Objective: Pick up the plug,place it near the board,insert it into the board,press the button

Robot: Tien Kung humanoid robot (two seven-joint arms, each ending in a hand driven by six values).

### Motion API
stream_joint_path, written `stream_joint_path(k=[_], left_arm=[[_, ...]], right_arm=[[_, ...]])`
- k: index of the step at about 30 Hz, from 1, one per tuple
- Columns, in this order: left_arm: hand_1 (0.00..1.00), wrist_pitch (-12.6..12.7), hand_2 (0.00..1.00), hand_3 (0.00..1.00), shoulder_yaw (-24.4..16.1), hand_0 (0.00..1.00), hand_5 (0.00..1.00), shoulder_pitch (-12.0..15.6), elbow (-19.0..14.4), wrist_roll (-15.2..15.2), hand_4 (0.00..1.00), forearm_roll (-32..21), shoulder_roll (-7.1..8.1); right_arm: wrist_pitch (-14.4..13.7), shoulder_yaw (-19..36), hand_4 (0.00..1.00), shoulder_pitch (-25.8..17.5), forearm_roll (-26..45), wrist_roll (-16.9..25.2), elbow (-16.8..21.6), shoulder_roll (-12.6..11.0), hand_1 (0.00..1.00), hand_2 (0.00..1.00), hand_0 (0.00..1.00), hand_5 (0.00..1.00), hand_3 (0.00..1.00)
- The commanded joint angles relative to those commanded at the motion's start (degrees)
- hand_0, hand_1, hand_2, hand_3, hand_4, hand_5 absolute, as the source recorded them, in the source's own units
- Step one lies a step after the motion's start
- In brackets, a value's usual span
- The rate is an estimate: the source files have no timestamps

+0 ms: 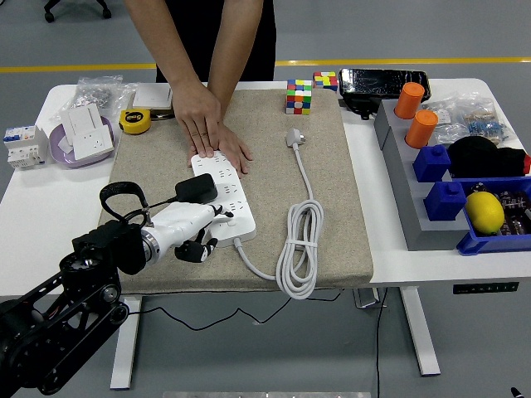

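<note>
One white tabletop [50,207] on my feed, most of it under a coarse beige felt mat [332,191]. Right side is crowded: grey block [398,178] with two orange cylinders [415,114], blue bricks [440,178], and a blue bin [498,236] holding a yellow lemon [485,211]. Far edge has two colour cubes [299,95] and a black wrapped case [383,83]. Left edge: purple bowl [62,149] with white socket parts in it, yellow tape measure [134,121], clear bags [99,87].

White power strip [224,186] lies lengthwise on the mat, smooth plastic. Person's hands [207,128] press flat on its far end. Its own white cable [294,257] is coiled to the right, ending in a white plug head [294,137], loose on the mat.

Black plug [196,189] is sitting on the strip at its left edge, around the middle; can't tell if it's fully seated.

Left hand [195,232] sits just at the strip's near-left corner, white shell, black fingers [192,251] curled loosely, gripping nothing. Hand partly blocks my view of the strip's near end.
</note>
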Motion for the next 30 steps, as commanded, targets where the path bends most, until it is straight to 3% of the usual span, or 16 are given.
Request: stream_joint_path(k=[30], left_arm=[[0.042, 0.5, 0.155, 0.817, 0.8, 0.159, 0.01, -0.4, 0.8, -0.6, 0.458, 0.6, -0.03]], right_arm=[[0.0, 0.4, 0.998, 0.1, -0.3, 0.0, 0.0, 0.0, 0.903, 0.84, 0.941, 0.998, 0.883]])
